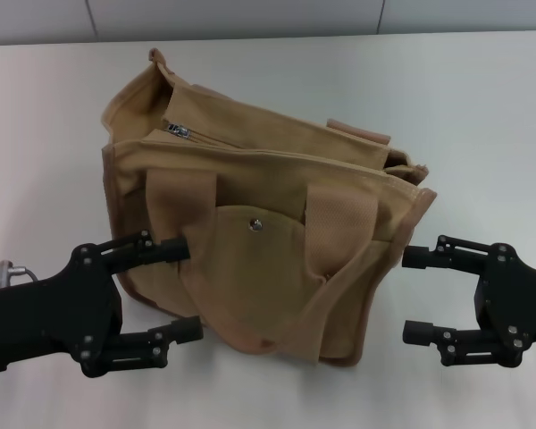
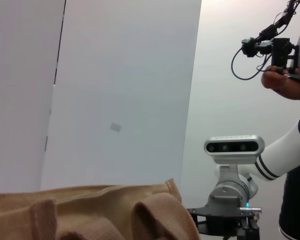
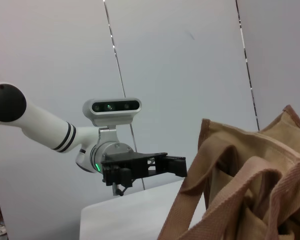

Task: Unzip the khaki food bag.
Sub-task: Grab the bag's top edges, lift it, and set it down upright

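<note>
Bag (image 1: 268, 241) stands mid-counter (image 1: 482, 116), zipper pull (image 1: 178, 130) at its far-left top corner. Left tool (image 1: 184, 290) and right tool (image 1: 414, 295) flank the bag's front, both spread, gripping nothing. I judge: brace one end, pinch the pull, draw along the zipper. Long axis runs left-to-right; pocket flap faces me.

The khaki food bag (image 1: 268, 223) stands on the white worktop (image 1: 482, 116), its zipper pull (image 1: 177, 130) at the top's left end. The left gripper (image 1: 186, 290) spreads wide against the bag's left side; the right gripper (image 1: 413, 295) gapes just beside its right side.
</note>
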Tool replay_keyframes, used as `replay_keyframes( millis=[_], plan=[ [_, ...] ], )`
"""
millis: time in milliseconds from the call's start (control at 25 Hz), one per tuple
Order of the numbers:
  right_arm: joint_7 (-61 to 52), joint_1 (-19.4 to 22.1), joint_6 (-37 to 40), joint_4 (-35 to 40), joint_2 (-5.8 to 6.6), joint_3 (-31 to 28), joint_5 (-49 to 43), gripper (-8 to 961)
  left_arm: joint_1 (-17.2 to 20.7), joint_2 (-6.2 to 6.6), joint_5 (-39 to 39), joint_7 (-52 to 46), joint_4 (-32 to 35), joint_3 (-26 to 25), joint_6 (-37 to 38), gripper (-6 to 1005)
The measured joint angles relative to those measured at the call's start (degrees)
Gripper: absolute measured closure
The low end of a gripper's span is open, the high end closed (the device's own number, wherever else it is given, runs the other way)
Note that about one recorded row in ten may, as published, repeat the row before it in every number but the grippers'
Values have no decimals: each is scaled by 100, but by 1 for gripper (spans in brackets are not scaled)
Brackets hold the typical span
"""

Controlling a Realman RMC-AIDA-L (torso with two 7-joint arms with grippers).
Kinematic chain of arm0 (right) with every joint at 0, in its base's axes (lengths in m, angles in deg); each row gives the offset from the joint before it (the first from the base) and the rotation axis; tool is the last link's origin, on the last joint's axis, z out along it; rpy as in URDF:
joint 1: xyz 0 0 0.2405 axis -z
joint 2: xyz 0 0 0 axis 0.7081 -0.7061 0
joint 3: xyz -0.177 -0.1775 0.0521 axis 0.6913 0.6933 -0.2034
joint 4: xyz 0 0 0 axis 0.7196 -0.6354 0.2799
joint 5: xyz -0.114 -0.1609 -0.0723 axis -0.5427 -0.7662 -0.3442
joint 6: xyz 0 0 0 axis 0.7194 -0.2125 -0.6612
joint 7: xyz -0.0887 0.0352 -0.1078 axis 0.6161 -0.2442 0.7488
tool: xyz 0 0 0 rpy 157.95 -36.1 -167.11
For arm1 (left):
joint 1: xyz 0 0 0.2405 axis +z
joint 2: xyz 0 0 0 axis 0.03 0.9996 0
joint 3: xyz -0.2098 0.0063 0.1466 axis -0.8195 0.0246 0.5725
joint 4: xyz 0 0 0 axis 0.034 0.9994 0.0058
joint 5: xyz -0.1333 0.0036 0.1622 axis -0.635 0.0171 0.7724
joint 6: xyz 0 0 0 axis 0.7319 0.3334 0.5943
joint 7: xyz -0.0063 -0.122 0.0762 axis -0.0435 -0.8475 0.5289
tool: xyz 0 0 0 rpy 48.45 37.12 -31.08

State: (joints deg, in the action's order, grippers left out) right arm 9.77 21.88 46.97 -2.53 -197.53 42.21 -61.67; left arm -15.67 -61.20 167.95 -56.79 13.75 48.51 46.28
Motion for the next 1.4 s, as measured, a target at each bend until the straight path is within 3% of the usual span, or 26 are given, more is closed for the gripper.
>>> replay_keyframes(
  millis=[360,640,720,840,920,1080,1200,1400],
  plan=[
    [82,19,-6,-109,0,-2,4,128,27,1,1,111,13,-75,2,202],
    [86,50,-7,-110,0,-2,4,128,482,132,12,666,-44,-1208,16,224],
    [91,51,-6,-109,0,-2,4,128,627,115,34,680,-47,-1536,-366,230],
    [94,50,-5,-109,0,12,4,128,631,66,33,683,-53,-1559,-620,239],
    [96,25,8,-109,0,44,4,128,474,-103,69,691,-98,-1401,-1082,246],
    [95,15,13,-109,0,49,4,128,238,-212,126,746,-248,-1181,-1357,256],
    [95,34,17,-109,0,49,4,128,-181,-212,127,986,-869,-1058,-1641,260],
    [95,49,23,-109,0,26,4,128,-325,-247,-61,1511,-1221,-1109,-1931,284]
  ],
)
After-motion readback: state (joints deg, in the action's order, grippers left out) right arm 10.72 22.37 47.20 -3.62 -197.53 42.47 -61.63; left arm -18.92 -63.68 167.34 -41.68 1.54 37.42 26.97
